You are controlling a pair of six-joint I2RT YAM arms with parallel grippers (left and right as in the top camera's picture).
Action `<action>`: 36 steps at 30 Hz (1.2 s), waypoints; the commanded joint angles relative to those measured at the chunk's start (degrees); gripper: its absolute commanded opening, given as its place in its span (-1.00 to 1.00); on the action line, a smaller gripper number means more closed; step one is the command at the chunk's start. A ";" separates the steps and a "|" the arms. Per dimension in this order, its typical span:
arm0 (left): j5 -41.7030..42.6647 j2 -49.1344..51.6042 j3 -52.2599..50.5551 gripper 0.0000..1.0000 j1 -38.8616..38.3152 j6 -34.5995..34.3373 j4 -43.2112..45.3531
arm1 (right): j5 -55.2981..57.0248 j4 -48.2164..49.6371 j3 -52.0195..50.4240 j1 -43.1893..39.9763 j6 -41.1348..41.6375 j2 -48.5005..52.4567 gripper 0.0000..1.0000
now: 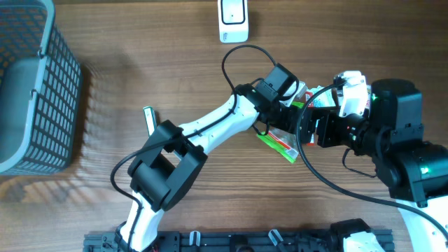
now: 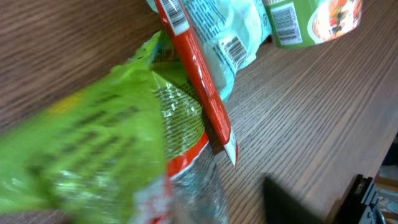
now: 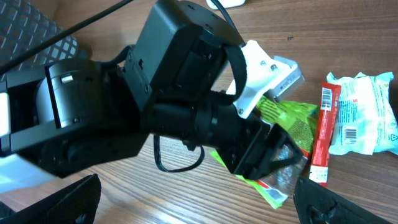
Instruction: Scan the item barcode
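Pincer of left arm [image 3: 272, 163] low over green packet [image 3: 293, 119]

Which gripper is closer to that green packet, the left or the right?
Left. The left gripper is right at the green packet, hiding part of it; the right gripper stands apart, open, facing it from the side.

Table [image 1: 140, 56]: wood grain, matt, finely ridged. Green packet [image 2: 93, 143]: glossy plastic film, crinkled, part clear. Red stick pack [image 2: 199, 81]: smooth, high-gloss film. Pale pouch [image 3: 364, 112]: wrinkled plastic wrap. Basket [image 1: 42, 91]: grey matt plastic mesh. Left arm housing [image 1: 213, 122]: smooth white plastic.
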 commanded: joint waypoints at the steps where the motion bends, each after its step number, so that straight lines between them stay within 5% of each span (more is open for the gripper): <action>1: 1.22 -2.14 0.15 0.99 3.37 -0.13 0.63 | 0.96 0.35 0.55 -0.28 0.26 -1.01 0.99; 10: 1.22 -12.74 0.15 1.00 13.35 -0.17 -1.07 | -3.15 5.29 0.57 -0.28 1.90 -2.93 1.00; 19: -3.23 -20.06 0.15 1.00 32.41 -1.29 -17.42 | -7.78 5.03 0.55 0.57 5.25 4.85 0.99; 29: -10.21 -21.53 0.13 1.00 46.34 -1.29 -27.54 | 0.90 15.39 2.03 23.45 8.85 28.59 0.98; 36: -10.93 -28.59 0.13 1.00 50.12 -2.86 -25.59 | 10.60 2.80 21.94 32.83 7.58 44.11 0.99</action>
